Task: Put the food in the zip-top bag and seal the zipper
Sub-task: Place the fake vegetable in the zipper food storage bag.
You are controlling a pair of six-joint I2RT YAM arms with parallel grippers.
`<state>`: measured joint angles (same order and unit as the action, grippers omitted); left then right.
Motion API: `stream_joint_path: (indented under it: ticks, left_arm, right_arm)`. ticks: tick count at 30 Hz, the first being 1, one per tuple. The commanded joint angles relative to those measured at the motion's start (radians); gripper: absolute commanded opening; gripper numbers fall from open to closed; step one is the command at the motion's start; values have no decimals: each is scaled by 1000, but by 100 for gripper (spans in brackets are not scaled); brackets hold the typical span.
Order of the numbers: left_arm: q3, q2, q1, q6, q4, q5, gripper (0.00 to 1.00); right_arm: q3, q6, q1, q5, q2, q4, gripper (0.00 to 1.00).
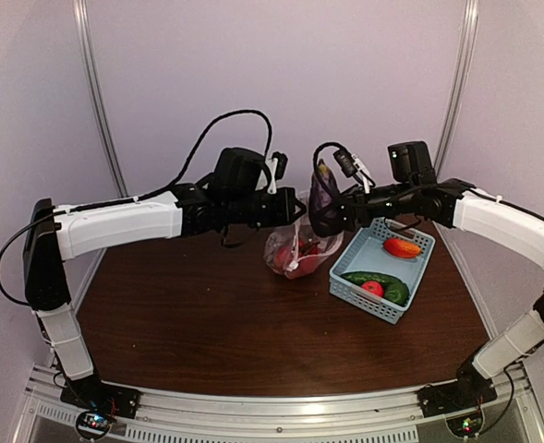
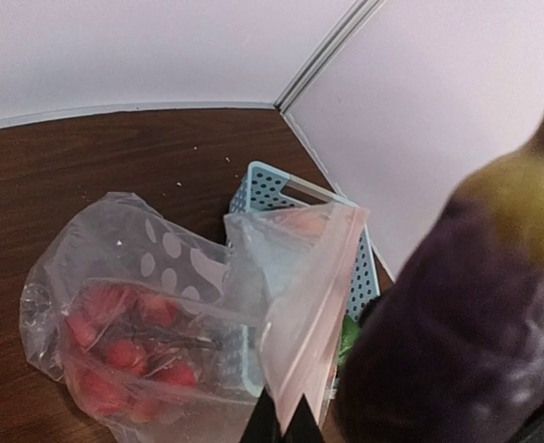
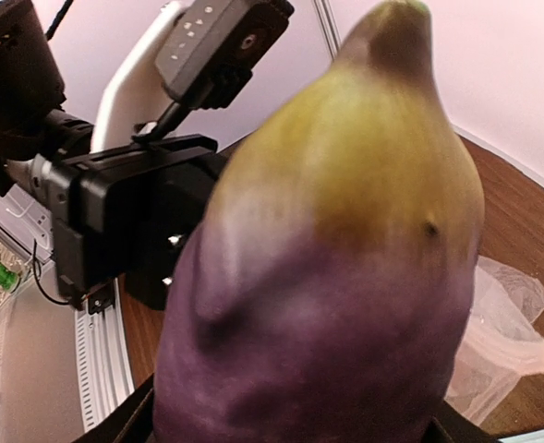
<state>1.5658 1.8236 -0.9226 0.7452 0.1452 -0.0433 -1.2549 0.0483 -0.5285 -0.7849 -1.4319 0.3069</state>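
Observation:
My right gripper [image 1: 332, 208] is shut on the dark purple eggplant [image 1: 323, 201], which it holds upright above the table beside the bag's mouth. The eggplant fills the right wrist view [image 3: 318, 277] and shows in the left wrist view [image 2: 465, 314]. My left gripper [image 2: 281, 426] is shut on the top edge of the clear zip-top bag [image 2: 161, 305] and holds it up. Its whitish zipper strip [image 2: 313, 314] runs by my fingers. The cluster of small red fruits [image 2: 124, 355] lies inside the bag [image 1: 293, 247].
The light-blue slotted basket [image 1: 350, 288] stands right of the bag and holds a green cucumber [image 1: 371, 277], a red tomato [image 1: 372, 288], a green lump [image 1: 396, 293] and an orange-red piece [image 1: 401, 246]. Pale walls close the table's back and sides.

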Motion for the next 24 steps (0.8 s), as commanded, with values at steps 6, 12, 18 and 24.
stream_joint_path:
  ticks: [6,12,18,24]
  left_arm:
    - [16,-52,7,124,-106,-70,0]
    - [-29,-80,14,164,-163,-44,0]
    - [-86,-74,41,243,-239,-82,0]
    - [-125,-99,54,229,-223,-39,0]
  right_arm:
    - [23,-104,-17,154,-47,-129,58]
    - [34,-242,-42,202,-32,-50,70]
    - [55,-236,-78,234,-40,-103,74]
    - [-57,-206,-78,198,-49,17,90]
